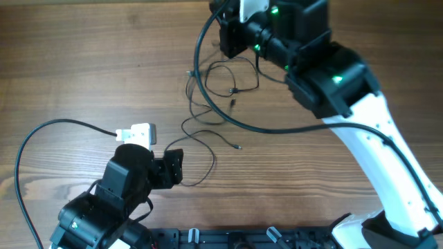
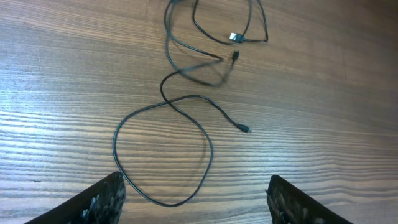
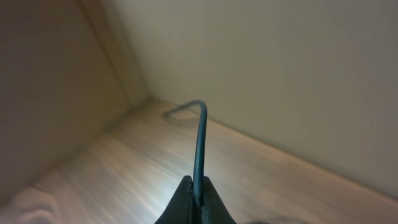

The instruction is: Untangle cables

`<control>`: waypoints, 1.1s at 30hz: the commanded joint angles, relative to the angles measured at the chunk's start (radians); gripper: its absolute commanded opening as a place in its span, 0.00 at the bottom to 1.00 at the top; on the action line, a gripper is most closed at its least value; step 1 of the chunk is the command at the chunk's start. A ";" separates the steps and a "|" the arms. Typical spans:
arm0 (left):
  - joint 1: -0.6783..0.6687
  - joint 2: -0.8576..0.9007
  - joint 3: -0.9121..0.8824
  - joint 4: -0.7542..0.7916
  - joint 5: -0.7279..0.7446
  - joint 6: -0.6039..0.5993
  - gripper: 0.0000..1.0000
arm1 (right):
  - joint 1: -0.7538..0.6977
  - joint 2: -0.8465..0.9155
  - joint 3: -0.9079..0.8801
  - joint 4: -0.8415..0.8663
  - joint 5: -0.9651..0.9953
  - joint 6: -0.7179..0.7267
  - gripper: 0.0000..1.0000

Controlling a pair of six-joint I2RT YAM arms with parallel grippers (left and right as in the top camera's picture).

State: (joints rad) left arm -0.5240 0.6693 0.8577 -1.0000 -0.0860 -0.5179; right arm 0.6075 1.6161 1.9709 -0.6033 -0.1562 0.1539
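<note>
Wooden table (image 1: 83,62), thin black cables (image 2: 168,102) spread across its middle in loose loops, left gripper (image 2: 194,186) held wide apart at the nearest loop, right gripper (image 3: 196,190) pinched on one strand.

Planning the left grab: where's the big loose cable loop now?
Overhead, the cable loop lies on the table near centre, directly in front of the left end effector; the left wrist view shows it just ahead of the open jaws, untouched.
</note>
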 commanded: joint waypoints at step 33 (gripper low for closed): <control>-0.002 -0.003 0.007 -0.058 -0.011 -0.013 0.80 | -1.064 -0.026 -0.048 -0.148 0.717 0.370 0.04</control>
State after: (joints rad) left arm -0.5240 0.6693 0.8577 -1.0359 -0.0856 -0.5213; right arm -0.3756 1.5196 1.9297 -0.7834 0.6300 0.4618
